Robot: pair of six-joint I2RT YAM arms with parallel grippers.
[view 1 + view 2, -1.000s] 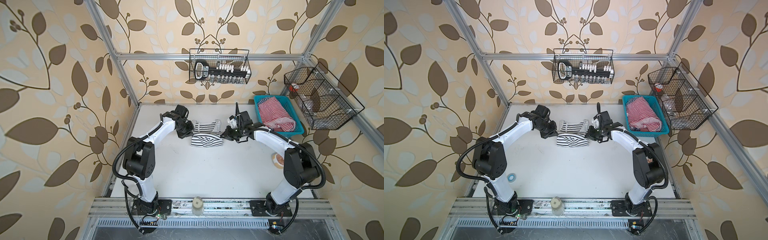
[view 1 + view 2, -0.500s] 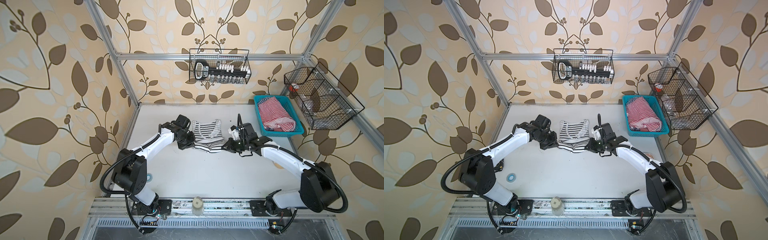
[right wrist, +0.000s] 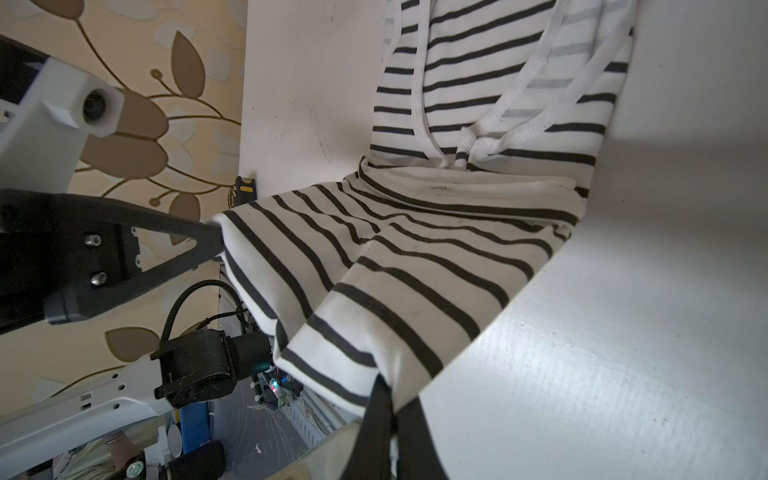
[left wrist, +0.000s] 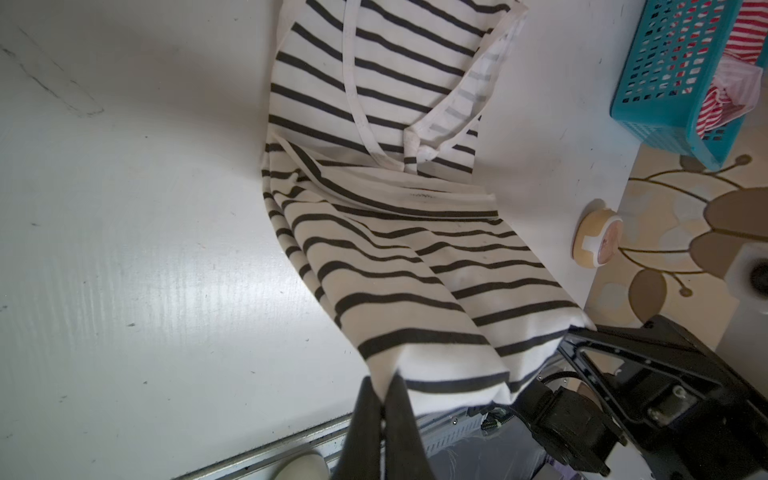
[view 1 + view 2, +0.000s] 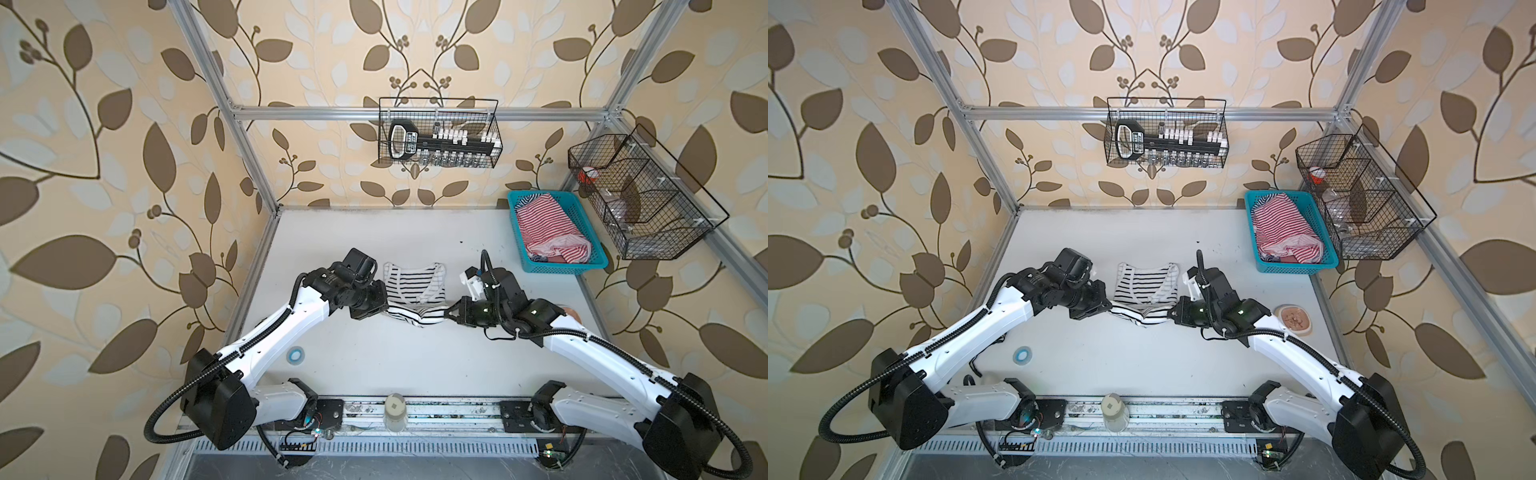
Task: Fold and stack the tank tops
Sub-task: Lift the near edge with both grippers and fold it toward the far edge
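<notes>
White table (image 5: 415,365), leaf-papered walls. We see black-striped tank top (image 5: 411,282) mid-table, long axis front to back, straps toward rear wall. Left gripper (image 5: 384,309) and right gripper (image 5: 449,312) each pinched shut on raised hem corner. Red-striped tank top (image 5: 548,226) bunched in blue basket (image 5: 598,257), rear right.

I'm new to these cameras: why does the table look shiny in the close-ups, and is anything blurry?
Left wrist view: a soft sheen of glare streaks the white table, and the gripper's near fingers are blurred. Right wrist view: similar glare low on the table, shadow across its far part, black-striped tank top sharp. Both top views: even light, frame rails straight.
</notes>
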